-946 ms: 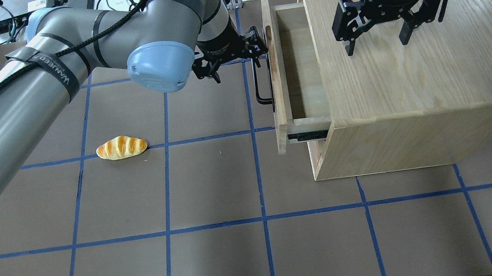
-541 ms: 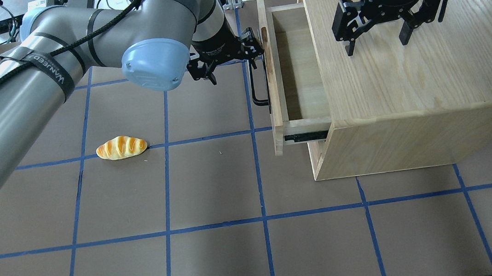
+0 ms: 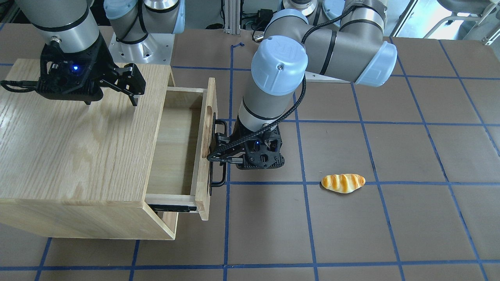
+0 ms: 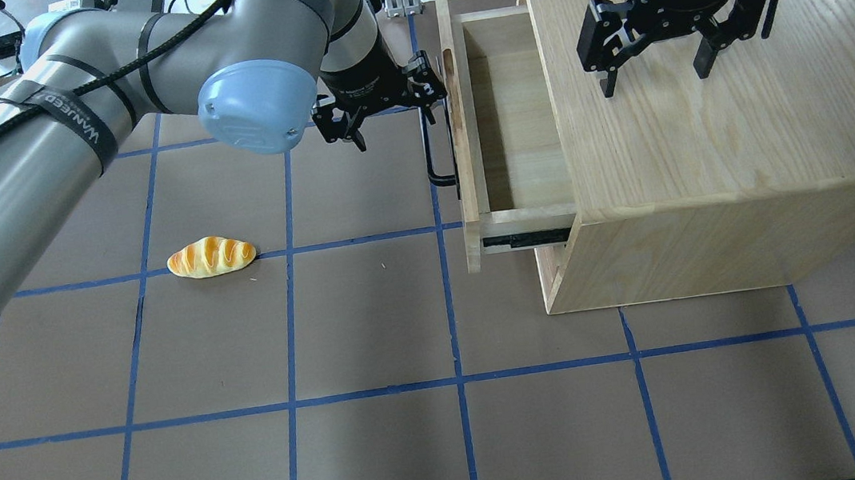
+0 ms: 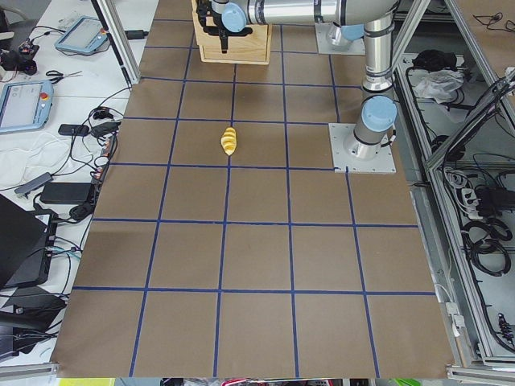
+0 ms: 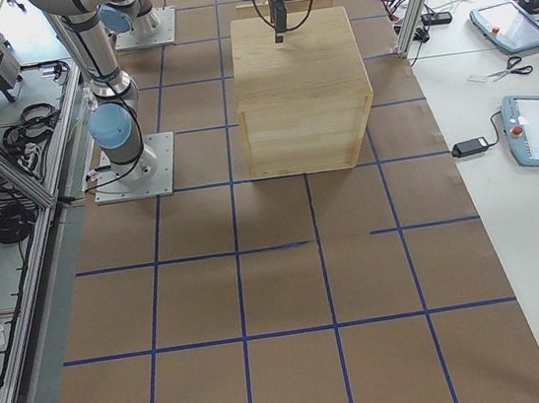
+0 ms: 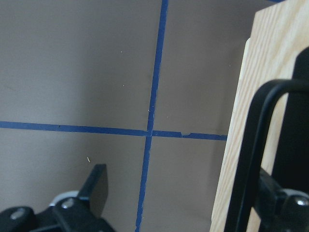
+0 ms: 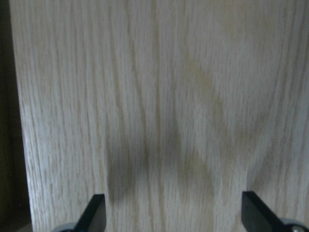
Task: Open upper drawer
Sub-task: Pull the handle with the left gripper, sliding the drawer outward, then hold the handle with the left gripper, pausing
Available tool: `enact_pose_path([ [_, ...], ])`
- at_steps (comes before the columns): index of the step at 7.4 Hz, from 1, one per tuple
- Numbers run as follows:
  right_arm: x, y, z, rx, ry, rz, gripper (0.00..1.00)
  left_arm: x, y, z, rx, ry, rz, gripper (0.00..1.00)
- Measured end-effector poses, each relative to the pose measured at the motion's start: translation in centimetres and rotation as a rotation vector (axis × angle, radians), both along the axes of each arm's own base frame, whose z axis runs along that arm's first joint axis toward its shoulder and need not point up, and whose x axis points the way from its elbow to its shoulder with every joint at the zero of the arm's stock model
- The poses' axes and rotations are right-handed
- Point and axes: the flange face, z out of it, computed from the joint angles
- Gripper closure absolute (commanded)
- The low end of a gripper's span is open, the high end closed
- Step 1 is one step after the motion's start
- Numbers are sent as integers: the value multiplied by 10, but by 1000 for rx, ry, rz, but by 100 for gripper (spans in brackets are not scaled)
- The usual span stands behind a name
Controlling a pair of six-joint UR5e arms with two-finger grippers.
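The upper drawer is a light wood box pulled partly out of the cabinet toward the left, and its inside is empty. Its front panel carries a black bar handle, also seen in the front-facing view. My left gripper is open at the handle. In the left wrist view one finger sits behind the bar and the other hangs over the table. My right gripper is open just over the cabinet top.
A toy bread loaf lies on the brown mat left of the drawer, also seen in the front-facing view. Blue tape lines grid the table. The cabinet takes the table's far right part.
The upper drawer has slid further out to the left. My left gripper has moved left with the handle. The right gripper has stayed still.
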Motion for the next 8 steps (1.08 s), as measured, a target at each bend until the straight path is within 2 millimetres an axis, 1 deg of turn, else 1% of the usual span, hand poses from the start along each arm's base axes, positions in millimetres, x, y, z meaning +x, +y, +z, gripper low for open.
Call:
enact_pose_path([
  [2,0,0,0,0,0,0,0,3,1,3,7,-2,-3,0],
  [8,0,0,0,0,0,0,0,5,5,16,-12,1,-19,0],
])
